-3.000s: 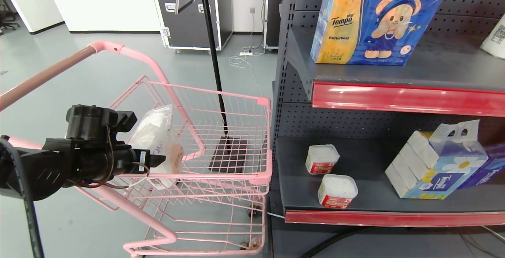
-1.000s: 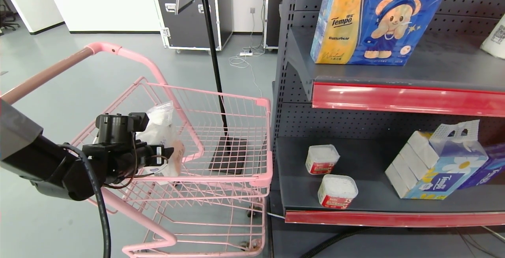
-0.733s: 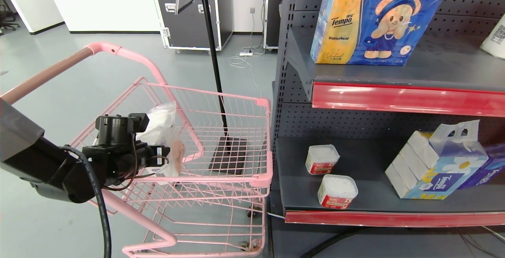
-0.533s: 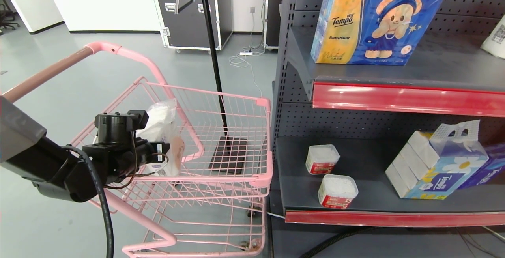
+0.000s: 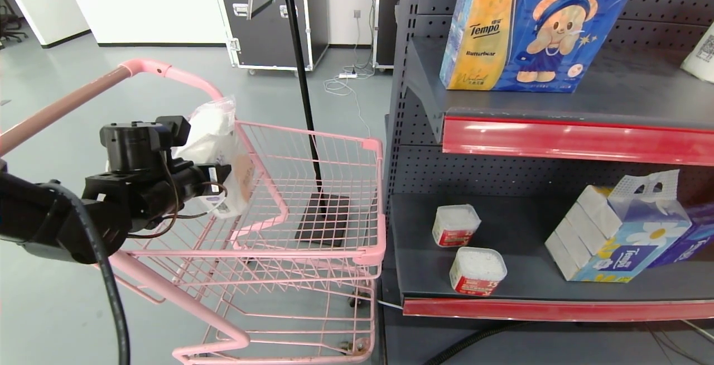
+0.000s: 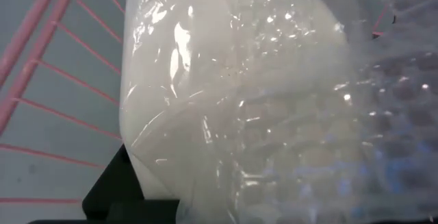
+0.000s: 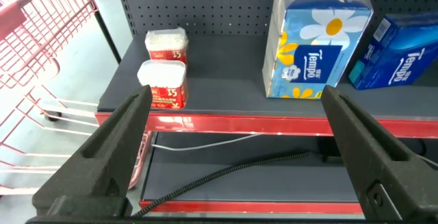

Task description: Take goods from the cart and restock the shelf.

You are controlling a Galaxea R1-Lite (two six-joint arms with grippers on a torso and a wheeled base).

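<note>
My left gripper is shut on a clear plastic bag of white goods, holding it above the rim of the pink cart. The same bag sits pressed close to the camera in the left wrist view, with pink cart wires behind it. My right gripper is open with nothing between its dark fingers, low in front of the grey shelf. The lower shelf board carries two small white tubs and a tissue pack.
A big blue and yellow tissue bale stands on the upper shelf board. A black pole on a floor base rises behind the cart. Black flight cases line the far wall. A dark cable runs over the lowest board, below the one with the tubs.
My left gripper has lifted the bag up out of the cart basket, from deep among the wires to above the rim. The shelf goods have not moved.
</note>
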